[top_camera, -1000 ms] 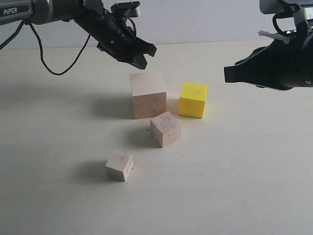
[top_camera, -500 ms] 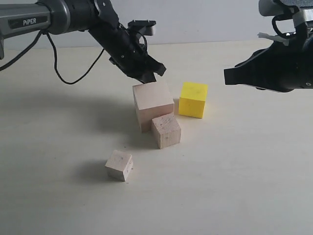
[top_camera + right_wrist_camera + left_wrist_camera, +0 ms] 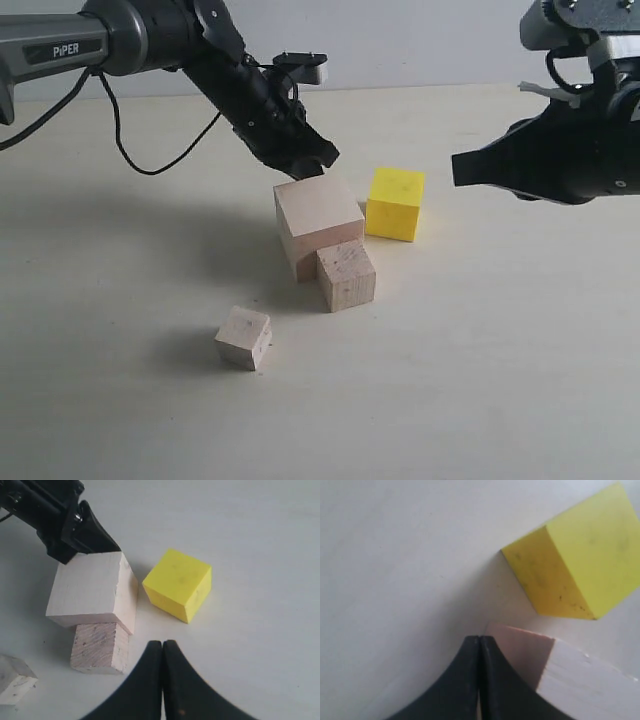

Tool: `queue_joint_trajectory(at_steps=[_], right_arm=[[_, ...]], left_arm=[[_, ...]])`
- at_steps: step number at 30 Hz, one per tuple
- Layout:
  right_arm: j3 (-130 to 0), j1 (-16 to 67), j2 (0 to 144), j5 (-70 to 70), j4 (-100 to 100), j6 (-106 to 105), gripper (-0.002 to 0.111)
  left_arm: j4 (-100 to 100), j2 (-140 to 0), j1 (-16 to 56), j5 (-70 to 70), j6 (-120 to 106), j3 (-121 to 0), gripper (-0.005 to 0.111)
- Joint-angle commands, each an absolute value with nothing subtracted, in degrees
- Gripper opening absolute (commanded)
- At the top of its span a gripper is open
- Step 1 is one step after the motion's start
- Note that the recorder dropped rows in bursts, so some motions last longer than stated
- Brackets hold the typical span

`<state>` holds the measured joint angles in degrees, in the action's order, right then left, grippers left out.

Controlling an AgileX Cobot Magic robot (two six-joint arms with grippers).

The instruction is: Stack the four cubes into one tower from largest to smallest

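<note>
The left pincer [image 3: 322, 160] is clenched, its two black tips pressed together with nothing between them. In the left wrist view the closed tip [image 3: 479, 645] sits right at the rear top corner of the large cube [image 3: 580, 685], apparently touching it. That looks like a push on the block, not a grasp.

The large cube [image 3: 318, 215] stands on the desk [image 3: 500, 350] near the middle. The medium cube [image 3: 346, 275] is tight against its front face. The yellow cube [image 3: 394, 203] is just beside it on the right-arm side, with a narrow gap showing in the right wrist view. The small cube [image 3: 243, 337] lies apart, nearer the camera on the left-arm side.

The right pincer [image 3: 462, 170] is also clenched and empty, and hangs above the desk to the right of the yellow cube.

All four cubes are on the desk and none is stacked, so the tower is not yet begun. The step in hand appears to be positioning the base block.

The next move probably calls for a pincer to release its jaws, come down over the yellow cube and set it on the large one. The right pincer is nearest. The tight spacing leaves little room for a finger on the yellow cube's inner side, so gripping across its free faces seems safer.
</note>
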<state>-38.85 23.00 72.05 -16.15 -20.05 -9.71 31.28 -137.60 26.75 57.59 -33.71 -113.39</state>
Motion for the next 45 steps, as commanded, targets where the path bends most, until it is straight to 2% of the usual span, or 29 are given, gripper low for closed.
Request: queue_joint_trajectory(at_steps=[1,8,15,24,29,40,45], right_arm=[[-39.32,23.04,78.38,-14.39,-21.79,-9.91,0.000],[-41.90,23.04,88.55,-13.52,-22.47,-10.41,0.000],[-46.87,23.04,91.97,-15.46,-22.84,-11.32,0.000],[-52.37,23.04,98.07,-19.84,-47.02,-35.62,0.000],[-55.28,23.04,101.55,-20.92,-48.99,-37.49,0.000],[-55.96,22.93,102.87,-20.17,-48.85,-38.35,0.000],[-55.96,22.93,102.87,-19.72,-48.85,-38.35,0.000]], left_arm=[[32.24,-137.20,26.91,58.73,-34.26,-113.65,0.000],[30.71,-135.50,26.91,56.84,-33.58,-113.65,0.000],[22.89,-133.02,25.48,56.96,-25.19,-113.65,0.000],[15.71,-128.07,24.55,59.42,-16.75,-113.54,0.000],[15.16,-125.99,24.55,61.09,-15.19,-112.49,0.000],[15.66,-117.56,24.55,50.73,-14.74,-92.17,0.000],[15.82,-114.49,24.55,48.32,-13.98,-87.07,0.000]])
